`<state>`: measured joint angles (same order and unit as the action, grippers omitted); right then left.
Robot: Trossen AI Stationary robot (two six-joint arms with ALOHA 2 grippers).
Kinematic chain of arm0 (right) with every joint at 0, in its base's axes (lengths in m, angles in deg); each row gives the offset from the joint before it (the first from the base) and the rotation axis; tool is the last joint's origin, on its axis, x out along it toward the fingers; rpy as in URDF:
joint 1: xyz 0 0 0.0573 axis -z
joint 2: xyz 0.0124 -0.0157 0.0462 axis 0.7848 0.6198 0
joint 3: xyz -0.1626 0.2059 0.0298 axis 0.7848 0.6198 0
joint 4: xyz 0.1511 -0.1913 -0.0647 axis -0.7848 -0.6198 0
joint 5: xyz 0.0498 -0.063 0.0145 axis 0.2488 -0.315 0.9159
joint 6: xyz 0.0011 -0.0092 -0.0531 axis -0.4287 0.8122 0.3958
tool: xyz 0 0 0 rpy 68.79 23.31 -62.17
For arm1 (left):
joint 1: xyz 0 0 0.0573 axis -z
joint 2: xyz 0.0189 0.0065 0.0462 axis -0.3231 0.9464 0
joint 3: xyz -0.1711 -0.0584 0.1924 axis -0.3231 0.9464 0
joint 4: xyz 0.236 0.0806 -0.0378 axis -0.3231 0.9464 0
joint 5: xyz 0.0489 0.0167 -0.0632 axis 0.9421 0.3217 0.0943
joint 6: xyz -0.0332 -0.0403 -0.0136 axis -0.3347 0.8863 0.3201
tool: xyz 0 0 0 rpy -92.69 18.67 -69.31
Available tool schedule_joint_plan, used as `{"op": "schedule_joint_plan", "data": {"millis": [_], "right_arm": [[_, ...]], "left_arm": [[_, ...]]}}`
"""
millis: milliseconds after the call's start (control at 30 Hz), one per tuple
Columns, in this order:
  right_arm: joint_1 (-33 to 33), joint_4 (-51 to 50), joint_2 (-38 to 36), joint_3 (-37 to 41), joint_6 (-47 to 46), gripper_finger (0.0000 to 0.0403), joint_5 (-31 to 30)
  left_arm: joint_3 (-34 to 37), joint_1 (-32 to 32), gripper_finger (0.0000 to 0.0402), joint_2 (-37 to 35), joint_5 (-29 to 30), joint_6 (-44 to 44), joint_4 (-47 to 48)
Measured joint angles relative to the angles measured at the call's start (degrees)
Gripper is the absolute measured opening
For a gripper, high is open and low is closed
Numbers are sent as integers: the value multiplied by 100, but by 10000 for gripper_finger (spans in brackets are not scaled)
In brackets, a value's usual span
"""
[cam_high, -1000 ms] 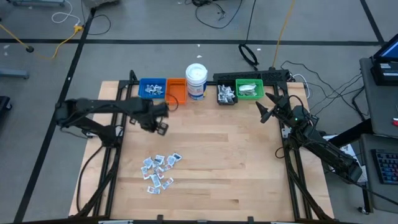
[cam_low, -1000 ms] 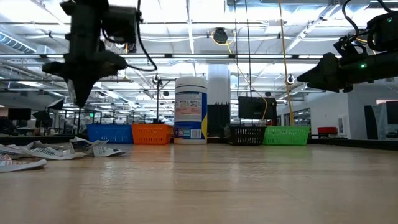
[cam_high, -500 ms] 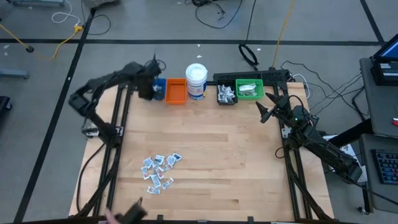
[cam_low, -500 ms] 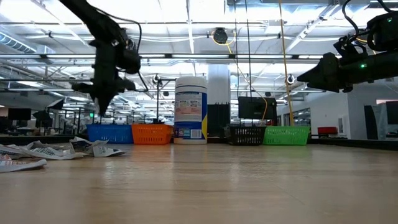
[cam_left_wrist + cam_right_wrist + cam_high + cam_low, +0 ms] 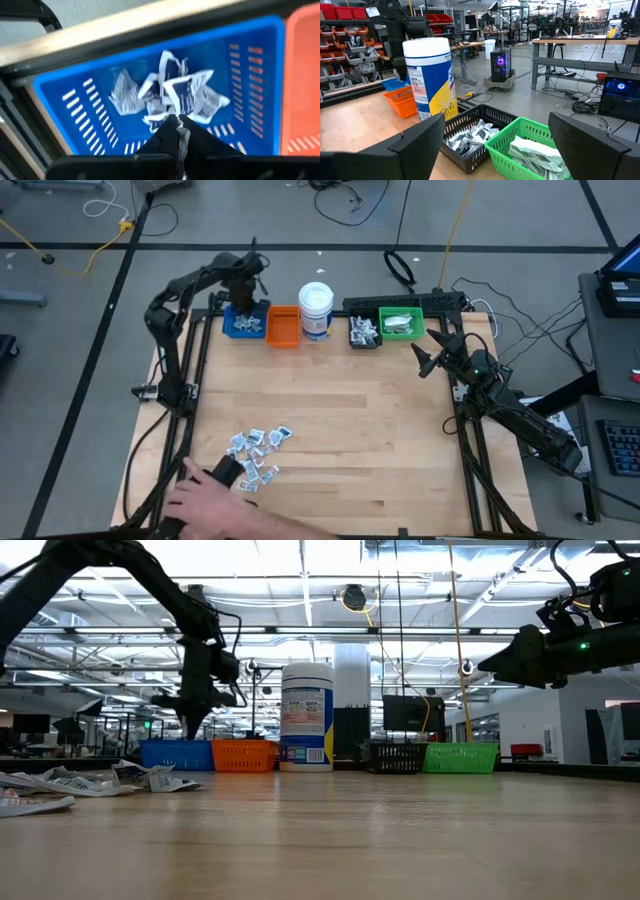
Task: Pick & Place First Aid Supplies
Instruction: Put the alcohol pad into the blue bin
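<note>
My left gripper point(image 5: 243, 295) hangs fingers-down over the blue bin point(image 5: 243, 323) at the table's far edge, shut on a thin silvery packet point(image 5: 182, 141). Several white and light-blue packets point(image 5: 170, 95) lie crumpled on the bin's floor. A loose pile of packets point(image 5: 257, 455) lies flat on the wood near the table's near-left part. My right gripper point(image 5: 425, 352) hovers open at the table's right side, just in front of the green bin point(image 5: 402, 325). My left gripper pinches a sliver of silvery packet point(image 5: 182, 141) between its two shut fingers, coming from above and pointing down. Only a narrow strip shows between the fingers point(image 5: 167, 135). The packet is lifted clear above the blue bin's floor.
An orange bin point(image 5: 283, 327), a white jar with a blue label point(image 5: 315, 310) and a black bin point(image 5: 363, 332) holding packets stand in a row along the far edge. A person's hand point(image 5: 215, 498) with a dark object reaches in from the near edge to the pile.
My left gripper has swung from above the table's middle left toward the far edge and come down over the blue bin. A person's hand has come in from the near edge up to the packet pile. The right arm has kept still.
</note>
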<state>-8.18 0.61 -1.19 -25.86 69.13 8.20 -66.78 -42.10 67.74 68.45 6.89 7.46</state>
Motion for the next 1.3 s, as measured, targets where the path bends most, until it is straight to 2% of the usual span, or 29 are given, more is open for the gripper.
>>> {"op": "schedule_joint_plan", "data": {"millis": [167,367,567,667,967,1133,1300], "right_arm": [[-1,0,0,-2,0,352,0],[1,0,2,0,0,352,0],[0,0,1,0,0,352,-1],[0,0,2,0,0,352,0],[-1,0,2,0,0,352,-1],[-1,0,1,-2,0,352,-1],[1,1,2,-1,0,352,-2]], "left_arm": [[-45,-7,69,27,468,43,-111],[-45,-26,162,27,535,128,-94],[-45,-22,223,-2,-140,531,91],[-47,-18,237,-84,-339,600,186],[-47,29,243,-552,-308,929,359],[154,548,244,-906,-279,1204,503],[894,1156,244,-1532,-272,1635,514]]}}
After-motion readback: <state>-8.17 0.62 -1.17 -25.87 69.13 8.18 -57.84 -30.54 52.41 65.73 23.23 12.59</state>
